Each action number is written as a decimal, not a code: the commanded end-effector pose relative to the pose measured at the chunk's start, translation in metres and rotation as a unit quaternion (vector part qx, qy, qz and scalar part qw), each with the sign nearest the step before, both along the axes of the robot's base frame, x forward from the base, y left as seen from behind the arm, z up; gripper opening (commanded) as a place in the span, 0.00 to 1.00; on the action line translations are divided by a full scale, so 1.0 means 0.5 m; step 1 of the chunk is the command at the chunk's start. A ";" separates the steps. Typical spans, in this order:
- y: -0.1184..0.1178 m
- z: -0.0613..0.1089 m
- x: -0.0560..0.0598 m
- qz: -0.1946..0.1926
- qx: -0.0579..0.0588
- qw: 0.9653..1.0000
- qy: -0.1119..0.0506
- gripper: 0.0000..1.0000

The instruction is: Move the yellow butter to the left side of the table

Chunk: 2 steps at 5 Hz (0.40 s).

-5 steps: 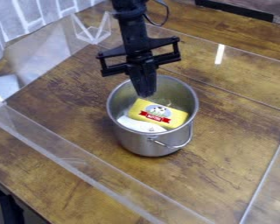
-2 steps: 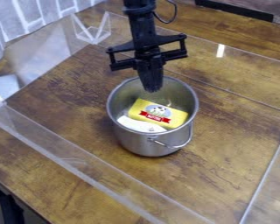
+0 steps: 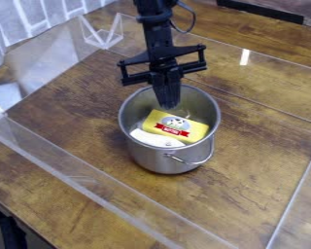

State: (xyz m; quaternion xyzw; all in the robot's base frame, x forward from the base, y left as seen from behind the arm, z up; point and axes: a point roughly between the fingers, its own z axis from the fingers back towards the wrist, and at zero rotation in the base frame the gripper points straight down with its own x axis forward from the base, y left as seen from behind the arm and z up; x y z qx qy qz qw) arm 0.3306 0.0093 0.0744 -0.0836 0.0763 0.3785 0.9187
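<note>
Yellow butter [image 3: 171,125] lies inside steel pot [image 3: 197,146] on dark wooden table [image 3: 67,117], closed empty gripper [image 3: 167,97] at pot's rim.

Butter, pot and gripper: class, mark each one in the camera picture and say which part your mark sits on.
butter [image 3: 173,126], camera view, on its yellow top face by the label
pot [image 3: 162,159], camera view, on its outer front wall
gripper [image 3: 167,97], camera view, at the fingertips

Small flat rectangular yellow butter packet [image 3: 173,125] bears a red-and-white label; round steel pot [image 3: 171,156] is shiny silver-grey; plank wooden table [image 3: 67,122] dark brown, grain-streaked; slim claw [image 3: 166,98] black.
</note>
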 end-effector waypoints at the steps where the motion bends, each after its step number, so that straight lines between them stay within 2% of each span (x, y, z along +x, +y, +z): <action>1: -0.001 0.042 0.022 0.004 0.001 0.999 -0.039 0.00; 2: -0.007 0.032 0.039 0.002 -0.003 0.999 -0.035 0.00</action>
